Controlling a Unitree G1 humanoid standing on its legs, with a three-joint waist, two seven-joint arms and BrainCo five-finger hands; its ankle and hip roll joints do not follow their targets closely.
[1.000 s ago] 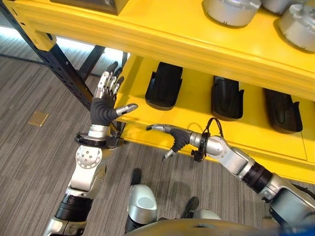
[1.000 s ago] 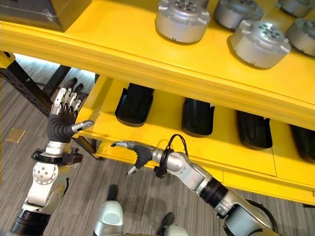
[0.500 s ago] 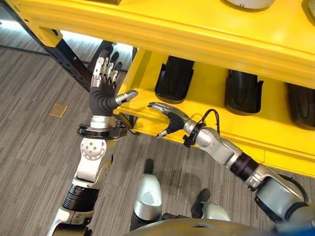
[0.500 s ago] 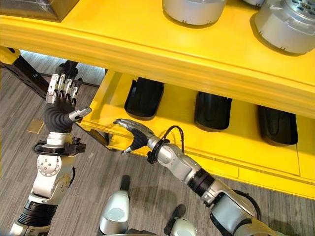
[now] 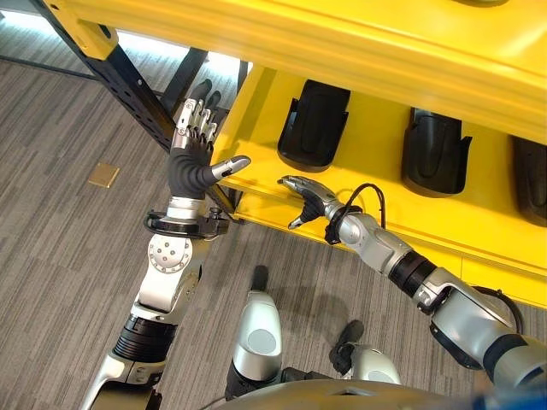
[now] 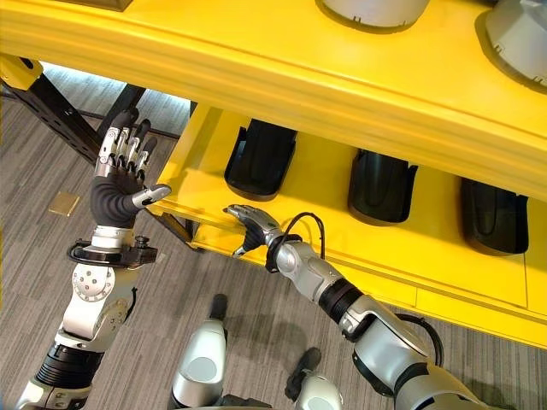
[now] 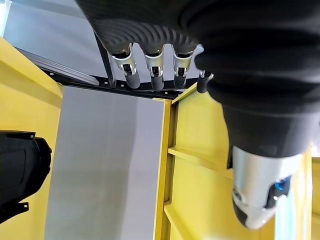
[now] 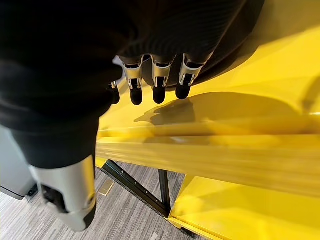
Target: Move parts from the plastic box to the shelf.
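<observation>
At the yellow shelf's [image 5: 256, 111] left end we raise our left hand [image 5: 191, 154], fingers straight, empty. Our right hand [image 5: 309, 198] moves by the lower board's front edge, loosely spread, holding nothing. Black parts [image 5: 313, 128] sit upon that board.

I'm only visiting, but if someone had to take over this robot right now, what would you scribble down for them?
Left hand: open, fingers straight forward beside the end of the yellow shelf, holding nothing.
Right hand: open and empty, at the lower shelf's front edge.
Three black parts lie in a row on the lower shelf; silver round parts sit on the level above.
Done: several parts are already shelved.
Left: fetch the next part; neither hand carries one.
</observation>
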